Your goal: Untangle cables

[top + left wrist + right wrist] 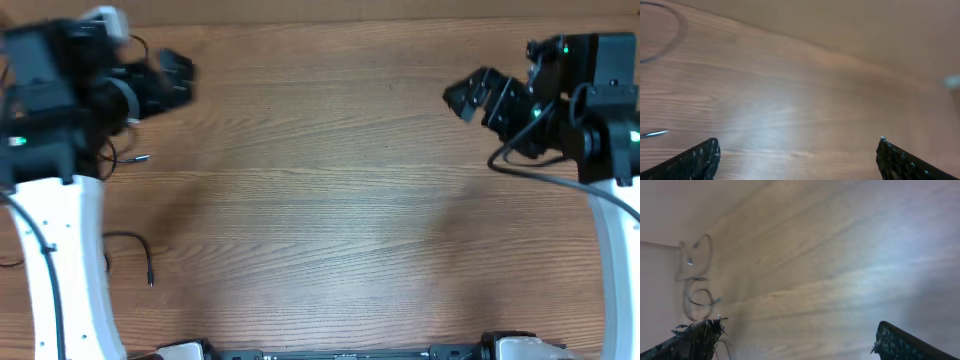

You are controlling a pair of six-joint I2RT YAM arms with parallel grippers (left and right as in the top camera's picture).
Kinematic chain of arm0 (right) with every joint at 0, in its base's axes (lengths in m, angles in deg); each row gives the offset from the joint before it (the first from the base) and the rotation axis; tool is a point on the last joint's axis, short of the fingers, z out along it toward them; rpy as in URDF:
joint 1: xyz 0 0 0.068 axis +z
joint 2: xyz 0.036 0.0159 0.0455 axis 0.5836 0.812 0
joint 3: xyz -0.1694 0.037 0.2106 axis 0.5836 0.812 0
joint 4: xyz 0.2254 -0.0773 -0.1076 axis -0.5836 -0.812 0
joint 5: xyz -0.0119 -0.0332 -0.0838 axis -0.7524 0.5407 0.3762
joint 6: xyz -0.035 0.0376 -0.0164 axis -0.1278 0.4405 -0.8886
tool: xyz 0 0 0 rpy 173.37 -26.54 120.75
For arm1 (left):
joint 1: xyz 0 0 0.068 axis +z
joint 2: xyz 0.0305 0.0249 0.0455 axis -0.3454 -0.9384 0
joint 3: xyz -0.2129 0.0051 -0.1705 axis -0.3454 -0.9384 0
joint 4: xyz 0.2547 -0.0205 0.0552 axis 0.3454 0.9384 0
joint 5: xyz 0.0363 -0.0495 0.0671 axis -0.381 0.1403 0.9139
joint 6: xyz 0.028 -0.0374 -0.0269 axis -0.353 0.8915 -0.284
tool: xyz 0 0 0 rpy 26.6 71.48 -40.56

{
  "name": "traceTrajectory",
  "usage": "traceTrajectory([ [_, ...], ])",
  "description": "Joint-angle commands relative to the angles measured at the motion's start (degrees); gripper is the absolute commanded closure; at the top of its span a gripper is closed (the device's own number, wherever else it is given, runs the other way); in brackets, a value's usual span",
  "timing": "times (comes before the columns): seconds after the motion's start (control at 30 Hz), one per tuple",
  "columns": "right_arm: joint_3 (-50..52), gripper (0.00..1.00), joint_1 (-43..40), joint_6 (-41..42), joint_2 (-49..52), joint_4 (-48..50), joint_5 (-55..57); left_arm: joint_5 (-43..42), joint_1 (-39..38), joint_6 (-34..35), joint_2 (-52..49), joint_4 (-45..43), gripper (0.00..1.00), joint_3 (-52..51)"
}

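- The desk (330, 200) is bare wood over its middle and its whole right half. Everything that matters lies along its left edge.
- The left arm (70, 260) reaches up that left edge toward the far-left corner. It covers part of the surface there, so whatever runs beneath it cannot be checked.
- The right arm (612, 250) stands at the far-right corner, well apart from any cord.
- The left claw (798, 141) is spread wide with nothing between its fingers and only wood below. The right claw (800, 324) is spread just as wide and is also empty.
- The cables (135, 158) show from overhead as loose strands, not one wound coil.
  - One strand lies about halfway down the left edge, just beside the left arm, with its plug tip (655, 133) pointing inward.
  - A second strand (138, 238) curves nearer the near-left corner, apart from the first.
- From the right wrist the cords appear as faint, blurred loops far off, and I cannot tell whether they cross.
- My judgement is that the untangling is largely done or finished, since no knot is visible and both claws hold nothing. What may remain is confirming the stretch hidden under the left arm and pulling apart any crossing found there.
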Motion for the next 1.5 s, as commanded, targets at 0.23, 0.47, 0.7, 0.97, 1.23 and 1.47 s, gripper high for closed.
traceTrajectory([
  [0.23,-1.25,0.00,-0.20,-6.86,-19.87,-11.04,9.38,10.75,-10.29,-1.90,1.22,4.00,0.00,0.85],
  [0.47,-1.25,0.00,-0.20,-6.80,-28.61,-16.35,13.46,10.78,-10.29,-1.90,1.22,4.42,0.00,0.85],
  [0.7,-1.25,0.00,-0.20,-6.58,-29.59,-19.41,13.35,10.78,-10.29,-1.88,1.22,4.39,0.00,0.85],
  [0.97,-1.25,0.00,-0.20,-6.60,-29.59,-21.07,13.38,10.78,-10.29,-1.90,1.22,4.39,0.00,0.85],
  [1.23,-1.25,0.00,-0.20,-6.82,-29.59,-21.66,14.47,10.78,-10.29,-1.90,1.22,4.42,0.00,0.85],
  [1.47,4.33,0.00,-0.22,-9.75,-29.59,-15.58,15.10,10.78,-10.29,-1.90,1.22,4.42,0.00,0.85],
])
